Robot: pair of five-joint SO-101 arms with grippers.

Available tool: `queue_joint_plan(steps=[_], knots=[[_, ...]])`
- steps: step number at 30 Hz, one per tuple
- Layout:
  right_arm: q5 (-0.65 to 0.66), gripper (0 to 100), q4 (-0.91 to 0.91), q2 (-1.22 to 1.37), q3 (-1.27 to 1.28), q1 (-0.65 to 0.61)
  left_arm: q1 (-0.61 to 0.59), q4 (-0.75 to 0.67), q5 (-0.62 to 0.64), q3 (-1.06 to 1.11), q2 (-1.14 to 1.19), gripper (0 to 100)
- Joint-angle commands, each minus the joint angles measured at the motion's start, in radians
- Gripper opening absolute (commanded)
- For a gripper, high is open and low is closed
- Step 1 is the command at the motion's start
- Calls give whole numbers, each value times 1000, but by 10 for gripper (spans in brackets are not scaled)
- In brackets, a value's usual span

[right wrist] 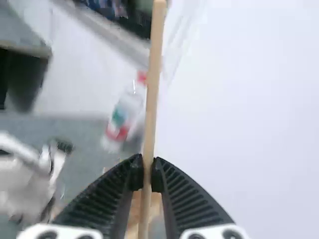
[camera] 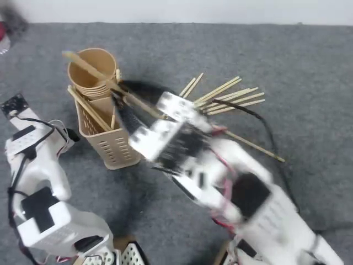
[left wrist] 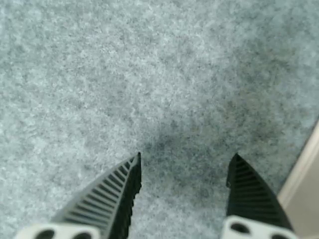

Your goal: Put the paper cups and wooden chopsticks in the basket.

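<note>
a tan slotted basket (camera: 110,146) stands upright on the grey carpet (camera: 287,61). it holds a nested stack of paper cups (camera: 92,72) at its far end, and several wooden chopsticks (camera: 87,109) lean inside along its length. the right gripper (right wrist: 143,172) is clamped on a single chopstick (right wrist: 154,59), pinching it between both ribbed fingers. in the high view that chopstick slants across the open mouth of the top cup, with the right arm (camera: 220,165) stretched in from the near right side. a loose fan of chopsticks (camera: 229,94) lies on the carpet beyond the arm, well apart from the basket. one stray stick (camera: 256,147) lies by itself, partly hidden under the arm. the left gripper (left wrist: 184,169) hangs over bare carpet with its fingers spread wide and nothing between them. the left arm (camera: 33,160) sits to the near left of the basket. a blurred plastic bottle (right wrist: 122,119) shows behind the pinched chopstick in the right wrist view.
</note>
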Motion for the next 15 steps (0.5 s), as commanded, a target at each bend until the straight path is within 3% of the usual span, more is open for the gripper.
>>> queue_joint_plan(steps=[1,6,15], knots=[[49,8,-277,159,-35,-38,-5,9,-8,-8,-32,261],[51,8,-406,397,-114,-104,-5,9,-8,-8,-32,261],[46,13,-403,602,-267,-45,-5,6,-8,-8,-32,261]])
